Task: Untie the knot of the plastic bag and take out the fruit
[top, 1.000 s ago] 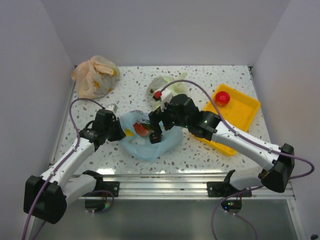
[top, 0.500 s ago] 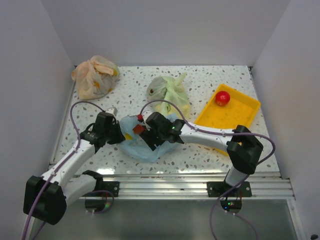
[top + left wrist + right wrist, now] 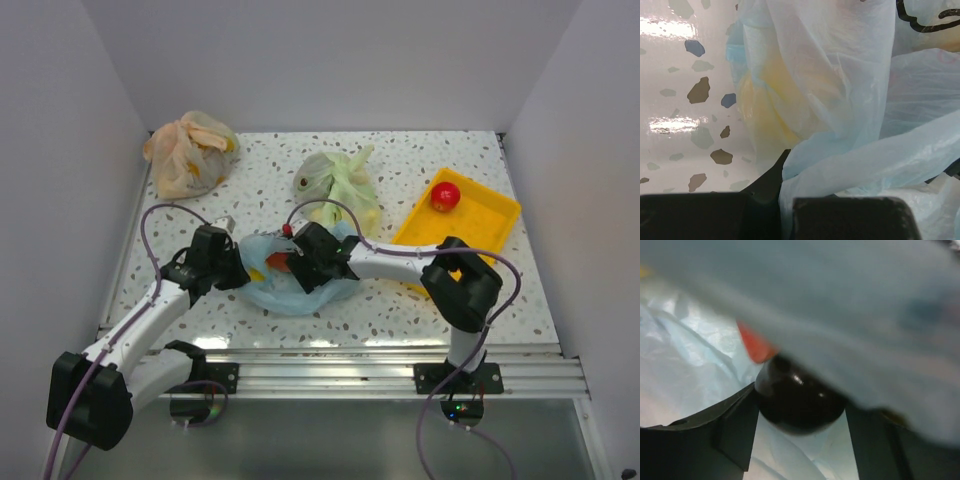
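The light blue plastic bag (image 3: pixel 300 292) lies open in the middle of the table. My left gripper (image 3: pixel 237 270) is at its left edge, shut on a fold of the bag's plastic (image 3: pixel 840 165); a yellow fruit (image 3: pixel 765 95) shows through the film ahead of it. My right gripper (image 3: pixel 290 262) reaches into the bag's mouth. In the right wrist view its fingers (image 3: pixel 735 427) press on both sides of a dark purple round fruit (image 3: pixel 800 405), with a red-orange piece (image 3: pixel 756 346) just behind it. A red apple (image 3: pixel 445 196) lies in the yellow tray (image 3: pixel 480 225). The knot does not show.
A pale green tied bag (image 3: pixel 340 180) lies just behind the blue bag, close to my right arm. An orange bag (image 3: pixel 190 152) sits at the back left. White walls close in the table on three sides.
My right arm has lowered its gripper into the blue bag, and its jaws have narrowed around the dark purple fruit. The left gripper has kept its hold and place.
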### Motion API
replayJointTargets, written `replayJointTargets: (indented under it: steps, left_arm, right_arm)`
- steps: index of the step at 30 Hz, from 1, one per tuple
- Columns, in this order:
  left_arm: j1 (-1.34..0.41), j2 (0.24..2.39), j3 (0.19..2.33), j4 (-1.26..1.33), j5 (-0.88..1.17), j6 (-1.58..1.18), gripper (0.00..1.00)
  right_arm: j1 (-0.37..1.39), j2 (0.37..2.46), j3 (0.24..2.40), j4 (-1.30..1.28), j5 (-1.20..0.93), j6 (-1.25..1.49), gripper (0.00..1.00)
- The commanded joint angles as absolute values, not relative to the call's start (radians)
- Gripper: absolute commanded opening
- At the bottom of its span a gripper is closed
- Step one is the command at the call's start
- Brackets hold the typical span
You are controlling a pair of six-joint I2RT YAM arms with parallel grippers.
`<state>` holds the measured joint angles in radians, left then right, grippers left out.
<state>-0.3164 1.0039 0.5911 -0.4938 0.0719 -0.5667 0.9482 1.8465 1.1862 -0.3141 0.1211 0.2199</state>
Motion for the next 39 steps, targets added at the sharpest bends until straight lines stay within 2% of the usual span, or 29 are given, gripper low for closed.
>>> replayJointTargets:
  steps: [1,2,6,11,16,20,23,28,32,39]
  left_arm:
    - [-0.322,0.993,0.589,-0.469,0.084,-0.589,0.0]
    - [-0.322,0.992,0.588,-0.469,0.084,-0.591,0.0]
    - [-0.322,0.991,0.589,-0.468,0.083,-0.591,0.0]
    - [-0.322,0.989,0.595,-0.477,0.064,-0.588,0.0]
    - [-0.321,0.997,0.612,-0.488,0.045,-0.577,0.0]
    - [-0.322,1.002,0.621,-0.492,0.04,-0.572,0.0]
    - [-0.322,0.999,0.624,-0.495,0.04,-0.569,0.0]
    - [-0.322,0.993,0.621,-0.5,0.043,-0.561,0.0]
    - [-0.322,0.982,0.618,-0.503,0.048,-0.56,0.0]
    - [-0.322,0.97,0.618,-0.509,0.057,-0.555,0.0]
  right_arm:
    - [0.951,1.879,1.213,-0.268,0.065,0.232,0.66]
    - [0.951,1.875,1.213,-0.268,0.064,0.233,0.56]
    - [0.951,1.81,1.209,-0.268,0.064,0.224,0.33]
    - [0.951,1.689,1.23,-0.291,0.06,0.19,0.22]
    - [0.951,1.563,1.279,-0.331,0.034,0.144,0.21]
    - [0.934,1.465,1.312,-0.362,0.098,0.111,0.21]
    - [0.852,1.395,1.316,-0.382,0.156,0.101,0.21]
    - [0.609,1.336,1.243,-0.383,0.339,0.135,0.22]
    - [0.37,1.351,1.187,-0.377,0.357,0.208,0.23]
    - [0.088,1.494,1.146,-0.347,0.342,0.357,0.24]
